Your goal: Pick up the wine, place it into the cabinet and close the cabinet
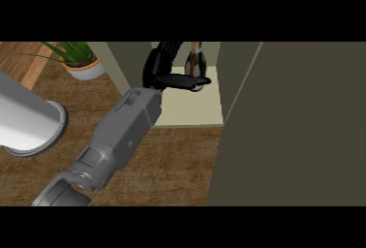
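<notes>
From where I stand, the robot's left hand (170, 76) reaches into the open olive-green cabinet (191, 110). Its black fingers and thumb are open beside the dark glass wine bottle (196, 60). The bottle sits inside the cabinet opening above the pale shelf floor, but I cannot tell whether its base is resting there yet. The tall dark cabinet door (300, 126) stands swung open on the right.

I would judge the bottle stiff, smooth and weighty for its width, so it is liable to slip in the hand and to break if knocked. It is also tall and narrow, so it would tip easily. The sensible hold is round the broad body rather than the thin neck, though the hand is open and does not grip it now.
</notes>
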Robot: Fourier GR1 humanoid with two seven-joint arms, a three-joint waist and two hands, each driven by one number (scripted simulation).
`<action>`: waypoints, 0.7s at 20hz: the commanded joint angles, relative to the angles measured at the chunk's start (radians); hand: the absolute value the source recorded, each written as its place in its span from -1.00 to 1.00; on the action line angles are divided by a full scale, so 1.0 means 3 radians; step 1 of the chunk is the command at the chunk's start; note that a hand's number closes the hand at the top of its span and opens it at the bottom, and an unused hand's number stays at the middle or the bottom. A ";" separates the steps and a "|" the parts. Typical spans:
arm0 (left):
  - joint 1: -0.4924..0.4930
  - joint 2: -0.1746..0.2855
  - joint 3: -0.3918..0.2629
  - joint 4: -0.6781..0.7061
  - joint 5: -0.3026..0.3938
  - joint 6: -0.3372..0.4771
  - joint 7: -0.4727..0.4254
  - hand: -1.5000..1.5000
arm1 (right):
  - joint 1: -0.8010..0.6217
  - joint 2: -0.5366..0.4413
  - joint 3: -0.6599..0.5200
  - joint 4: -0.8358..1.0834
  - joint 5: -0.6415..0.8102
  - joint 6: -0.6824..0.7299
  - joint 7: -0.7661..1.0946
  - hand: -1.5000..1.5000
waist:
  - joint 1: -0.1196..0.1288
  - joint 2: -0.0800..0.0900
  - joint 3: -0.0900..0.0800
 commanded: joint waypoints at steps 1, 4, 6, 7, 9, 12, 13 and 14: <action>0.0483 -0.0001 -0.0243 -0.0294 0.0077 -0.0184 -0.0102 -1.00 | 0.0149 -0.0071 0.0049 -0.0660 -0.0026 -0.0040 0.0288 -1.00 | 0.0022 -0.0012 -0.0002; 0.0639 -0.0001 -0.0376 -0.0646 0.0227 -0.0073 0.0017 -1.00 | 0.0163 -0.0067 0.0143 -0.0678 0.0070 -0.0084 0.0327 -1.00 | 0.0044 -0.0022 -0.0003; 0.0841 -0.0001 -0.0614 -0.1018 0.0363 -0.0057 0.0126 -1.00 | -0.0020 -0.0047 -0.0092 -0.0526 -0.0117 -0.0071 0.0351 -1.00 | 0.0105 -0.0031 -0.0001; 0.0862 -0.0001 -0.0577 -0.1100 0.0329 0.0038 0.0223 -1.00 | 0.0126 -0.0033 0.0076 -0.0581 0.0013 -0.0098 0.0265 -1.00 | 0.0081 -0.0023 0.0001; 0.1059 -0.0001 -0.0723 -0.1433 0.0384 0.0105 0.0320 -1.00 | 0.0076 -0.0039 -0.0038 -0.0522 -0.0123 -0.0064 0.0247 -1.00 | 0.0104 -0.0022 0.0004; 0.1478 0.0023 -0.0779 -0.1747 0.0261 0.0147 0.0401 -1.00 | 0.0184 -0.0152 -0.0078 -0.0701 -0.0066 -0.0138 0.0372 -1.00 | 0.0153 -0.0040 0.0002; 0.1626 0.0003 -0.0835 -0.1873 0.0227 0.0155 0.0313 -1.00 | 0.0240 -0.0147 -0.0011 -0.0729 -0.0021 -0.0141 0.0270 -1.00 | 0.0129 -0.0043 0.0002; 0.1763 0.0000 -0.0954 -0.2000 0.0203 0.0250 0.0298 -1.00 | 0.0202 -0.0167 -0.0034 -0.0716 -0.0030 -0.0134 0.0315 -1.00 | 0.0119 -0.0029 0.0001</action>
